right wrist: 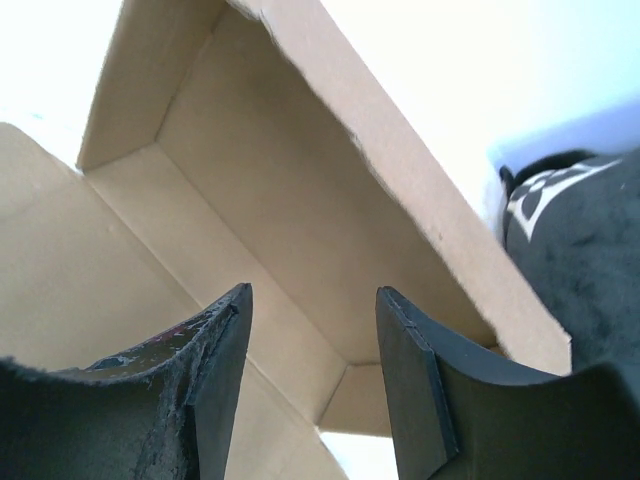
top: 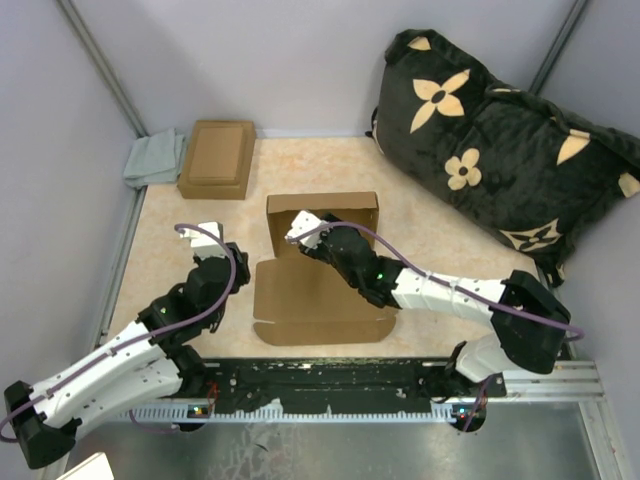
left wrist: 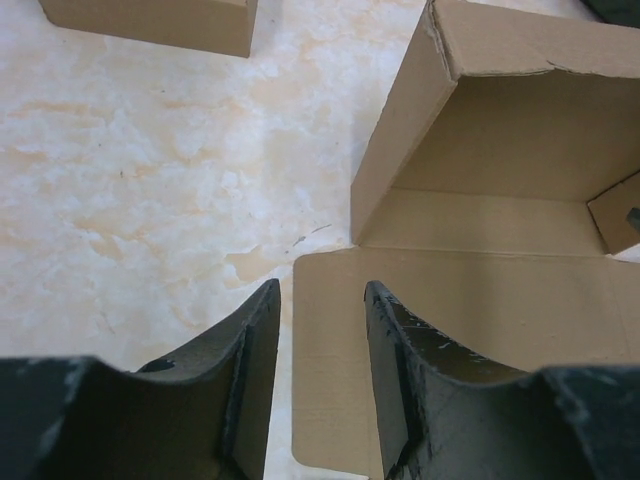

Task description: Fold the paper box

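The paper box (top: 322,203) is plain tan cardboard in the middle of the table. Its tray walls stand upright and its flat lid flap (top: 315,300) lies toward me. My right gripper (top: 298,230) hovers above the tray, open, with nothing between its fingers. In the right wrist view the right gripper (right wrist: 312,295) faces the inner wall (right wrist: 300,180) and a corner. My left gripper (top: 222,258) hovers over the flap's left edge. Seen from the left wrist, the left gripper (left wrist: 322,295) has its jaws apart, empty, with the flap (left wrist: 480,300) below and the tray wall (left wrist: 395,140) beyond.
A smaller brown box (top: 217,158) sits at the back left beside a grey cloth (top: 155,158). A black cushion with tan flowers (top: 500,150) fills the back right, close to the tray. Grey walls and a rail bound the left side.
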`<control>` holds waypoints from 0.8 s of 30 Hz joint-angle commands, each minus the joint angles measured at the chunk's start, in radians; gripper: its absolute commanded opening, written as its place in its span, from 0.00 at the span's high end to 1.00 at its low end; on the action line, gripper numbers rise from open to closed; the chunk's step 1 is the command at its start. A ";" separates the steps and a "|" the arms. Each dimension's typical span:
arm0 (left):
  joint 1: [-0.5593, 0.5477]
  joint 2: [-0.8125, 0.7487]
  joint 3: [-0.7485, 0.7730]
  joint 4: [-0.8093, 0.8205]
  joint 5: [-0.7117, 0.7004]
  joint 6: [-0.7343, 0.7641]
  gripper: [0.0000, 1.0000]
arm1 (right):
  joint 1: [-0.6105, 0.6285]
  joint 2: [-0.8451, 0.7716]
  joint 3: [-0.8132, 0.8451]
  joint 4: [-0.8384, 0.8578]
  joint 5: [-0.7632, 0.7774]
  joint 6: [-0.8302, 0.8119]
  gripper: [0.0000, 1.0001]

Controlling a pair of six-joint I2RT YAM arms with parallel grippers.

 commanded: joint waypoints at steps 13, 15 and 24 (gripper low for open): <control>-0.002 -0.051 0.003 -0.043 -0.041 -0.037 0.48 | 0.064 0.116 0.126 0.174 0.087 -0.254 0.35; -0.002 -0.061 -0.003 -0.041 -0.039 -0.037 0.49 | 0.064 0.138 0.140 0.191 0.093 -0.278 0.34; -0.003 -0.058 -0.009 -0.045 -0.045 -0.042 0.49 | 0.034 0.261 0.218 0.238 0.136 -0.307 0.37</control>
